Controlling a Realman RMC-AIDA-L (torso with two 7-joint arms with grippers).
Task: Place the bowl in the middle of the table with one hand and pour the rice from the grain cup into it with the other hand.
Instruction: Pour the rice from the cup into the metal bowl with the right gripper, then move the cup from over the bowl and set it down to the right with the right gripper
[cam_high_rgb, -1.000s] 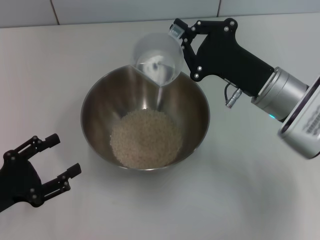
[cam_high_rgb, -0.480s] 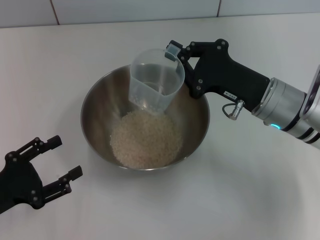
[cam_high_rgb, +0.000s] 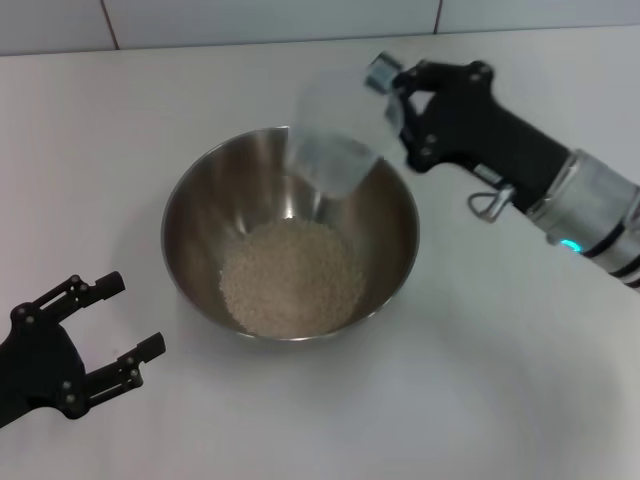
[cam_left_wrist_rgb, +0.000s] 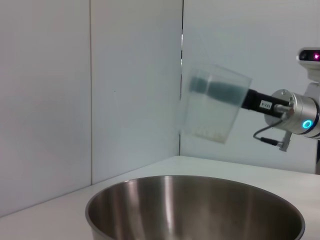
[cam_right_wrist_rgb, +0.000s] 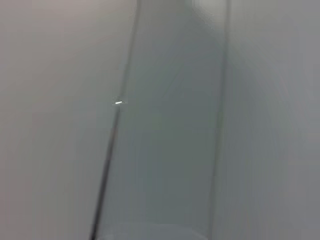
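The steel bowl (cam_high_rgb: 290, 240) stands in the middle of the white table (cam_high_rgb: 480, 400) with a mass of rice (cam_high_rgb: 290, 278) in its bottom. My right gripper (cam_high_rgb: 395, 95) is shut on the clear grain cup (cam_high_rgb: 340, 130) and holds it in the air over the bowl's far rim, turning upright; it looks blurred. The cup also shows above the bowl's rim (cam_left_wrist_rgb: 195, 210) in the left wrist view (cam_left_wrist_rgb: 212, 107), with a few grains in its base, and faintly at the bottom of the right wrist view (cam_right_wrist_rgb: 165, 150). My left gripper (cam_high_rgb: 115, 325) is open and empty, near the bowl's front left.
Grey-white tiles (cam_high_rgb: 250, 20) run along the table's far edge. A tiled wall corner (cam_left_wrist_rgb: 181, 75) stands behind the bowl in the left wrist view.
My right gripper has moved the grain cup to the right, toward the bowl's far rim, and turned it back from its pouring tilt. The left arm has hardly moved.
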